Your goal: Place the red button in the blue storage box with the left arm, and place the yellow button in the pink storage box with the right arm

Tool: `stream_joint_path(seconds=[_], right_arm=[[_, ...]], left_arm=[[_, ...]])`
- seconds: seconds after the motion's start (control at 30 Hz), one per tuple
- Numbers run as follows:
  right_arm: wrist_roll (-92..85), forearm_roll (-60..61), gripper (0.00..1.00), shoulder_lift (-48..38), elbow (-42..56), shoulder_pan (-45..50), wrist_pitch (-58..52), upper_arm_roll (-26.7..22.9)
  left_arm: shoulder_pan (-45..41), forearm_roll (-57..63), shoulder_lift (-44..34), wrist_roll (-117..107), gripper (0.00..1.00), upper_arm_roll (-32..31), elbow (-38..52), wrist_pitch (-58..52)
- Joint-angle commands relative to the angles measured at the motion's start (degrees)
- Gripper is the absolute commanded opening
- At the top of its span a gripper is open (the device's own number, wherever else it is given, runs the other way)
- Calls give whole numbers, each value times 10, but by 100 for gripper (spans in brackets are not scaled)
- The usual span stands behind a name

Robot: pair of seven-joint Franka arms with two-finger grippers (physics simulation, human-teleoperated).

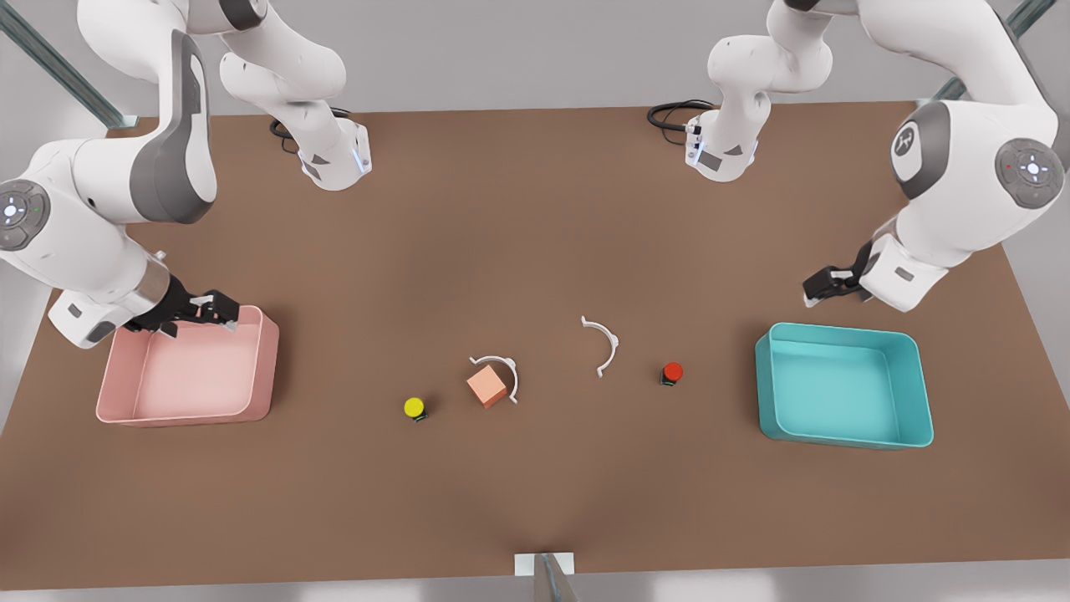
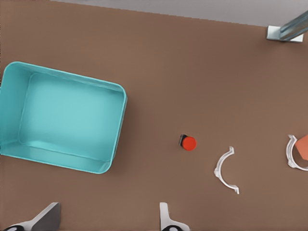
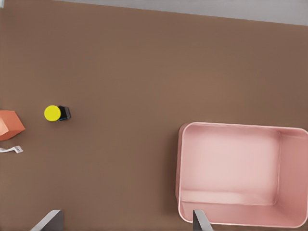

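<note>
— At the near edge of the desk (image 1: 535,209), what have you got?

— Just a grey metal post (image 1: 547,575), about halfway along. Coming away from that edge, the yellow button (image 1: 414,407) sits on the bare desk, a little toward the front view's left of the middle.

— Anything next to it?

— An orange cube (image 1: 486,387), near it on the front view's right. A white curved clip (image 1: 512,376) bends round the cube's far side, close against it.

— And the red button?

— The red button (image 1: 673,372) is slightly farther back, out on the open desk toward the front view's right. A second white clip (image 1: 608,344) lies near it, on the side of the cube.

— The boxes?

— The pink box (image 1: 267,351) stands toward the desk's end on the front view's left, well apart from the yellow button. The blue box (image 1: 765,376) stands toward the other end, with the red button near its wall but outside. Neither has anything in it.

— The claws?

— The right gripper (image 1: 209,311) hangs over the pink box's far rim, fingers spread wide, holding nothing. The left gripper (image 1: 817,288) hangs just beyond the blue box's far corner, also wide and holding nothing.

— Farthest back?

— Both arm bases, near the far edge.
</note>
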Motion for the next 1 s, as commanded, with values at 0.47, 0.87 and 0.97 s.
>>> stream_joint_path(seconds=[0.47,0.87,0.97], right_arm=[[70,-11,100,258,147,59,142,107],[110,-13,100,384,102,107,330,105],[110,-47,100,384,95,104,329,104]], left_arm=[[-156,-3,211,104,100,-3,-239,536],[-153,0,271,106,82,0,-232,543],[-153,0,271,106,58,0,-231,543]])
